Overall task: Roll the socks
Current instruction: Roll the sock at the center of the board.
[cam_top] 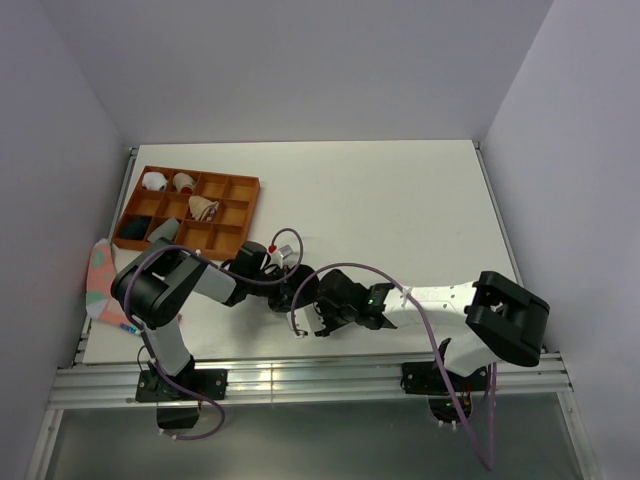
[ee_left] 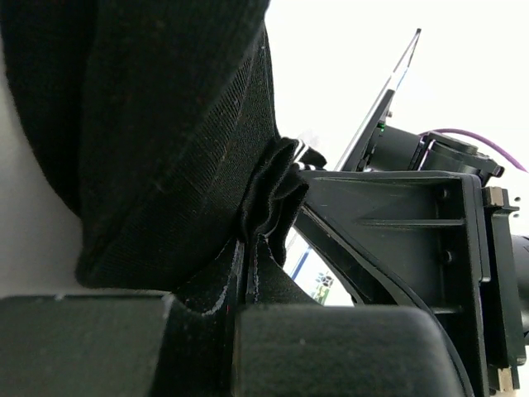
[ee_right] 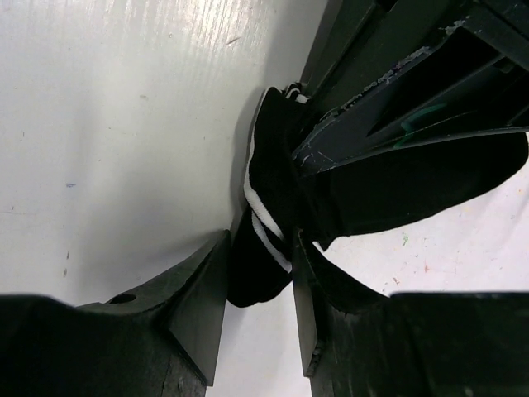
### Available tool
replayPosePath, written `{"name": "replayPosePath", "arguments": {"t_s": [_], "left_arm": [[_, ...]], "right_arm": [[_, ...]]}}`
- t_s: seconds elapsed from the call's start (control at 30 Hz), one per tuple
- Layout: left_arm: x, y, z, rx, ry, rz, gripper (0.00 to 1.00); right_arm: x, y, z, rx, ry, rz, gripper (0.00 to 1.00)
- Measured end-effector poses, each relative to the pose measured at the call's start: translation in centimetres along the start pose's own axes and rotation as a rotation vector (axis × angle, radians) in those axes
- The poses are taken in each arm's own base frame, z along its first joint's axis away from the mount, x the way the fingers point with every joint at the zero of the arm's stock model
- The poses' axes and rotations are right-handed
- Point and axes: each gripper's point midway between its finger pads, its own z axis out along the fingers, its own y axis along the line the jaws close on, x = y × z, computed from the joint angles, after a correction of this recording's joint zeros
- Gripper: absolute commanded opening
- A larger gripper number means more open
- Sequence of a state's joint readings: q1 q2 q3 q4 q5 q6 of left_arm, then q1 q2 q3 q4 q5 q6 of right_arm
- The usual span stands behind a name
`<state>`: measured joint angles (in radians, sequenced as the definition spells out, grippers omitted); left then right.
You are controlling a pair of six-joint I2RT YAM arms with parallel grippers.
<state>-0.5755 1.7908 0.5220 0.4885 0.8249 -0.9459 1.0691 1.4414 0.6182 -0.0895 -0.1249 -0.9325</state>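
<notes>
Down at the near middle of the desk point(cam_top: 400, 200), both arms crowd onto one bundle. The left gripper point(ee_left: 248, 277) has its jaws pressed together on a pleated fold of the black sock point(ee_left: 165, 124), and the body of the sock bulges out beyond the pinch. The right gripper point(ee_right: 260, 265) comes in from the opposite side, jaws about half spread, with the white-striped cuff point(ee_right: 263, 223) bunched in the gap. The fabric fills that gap and touches both fingers, but the jaws are still closing on it.

So the black sock sits between the two grippers, just above or on the desk; the wrist views cannot settle which. Its black partner cannot be picked out with any certainty. Off to the far left, the tray point(cam_top: 200, 174) and the pink sock point(cam_top: 100, 275) sit well apart from the action.

The risks look plain enough. The two grippers are nearly touching, so any twist to tuck the cuff over could knock finger against finger. The left pinch has only a thin fold, and a hard pull from the right could slide it free and let the roll spring open. If the right jaws ease off early, the cuff likely unfurls.
</notes>
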Motion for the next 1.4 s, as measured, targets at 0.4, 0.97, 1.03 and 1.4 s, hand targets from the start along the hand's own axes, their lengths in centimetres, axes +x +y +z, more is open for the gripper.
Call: {"name": "replayPosePath", "arguments": {"t_s": [0.4,0.97,1.03,1.4], "left_arm": [[-0.8,-0.2,-0.2,-0.025,-0.049,0.019,0.14],[-5.5,-0.9,-2.7,-0.058,-0.444,0.116,0.24],[-5.7,-1.0,-3.2,-0.059,-0.483,0.129,0.24],[-3.2,-1.8,-4.2,-0.085,-0.597,0.263,0.22]], "right_arm": [[-1.4,0.3,-0.1,-0.132,-0.002,0.089,0.18],[-0.8,1.7,-1.4,-0.560,-0.016,0.501,0.17],[-0.5,1.7,-1.4,-0.614,-0.013,0.558,0.17],[-0.9,-1.4,-0.9,-0.856,-0.077,0.779,0.18]]}}
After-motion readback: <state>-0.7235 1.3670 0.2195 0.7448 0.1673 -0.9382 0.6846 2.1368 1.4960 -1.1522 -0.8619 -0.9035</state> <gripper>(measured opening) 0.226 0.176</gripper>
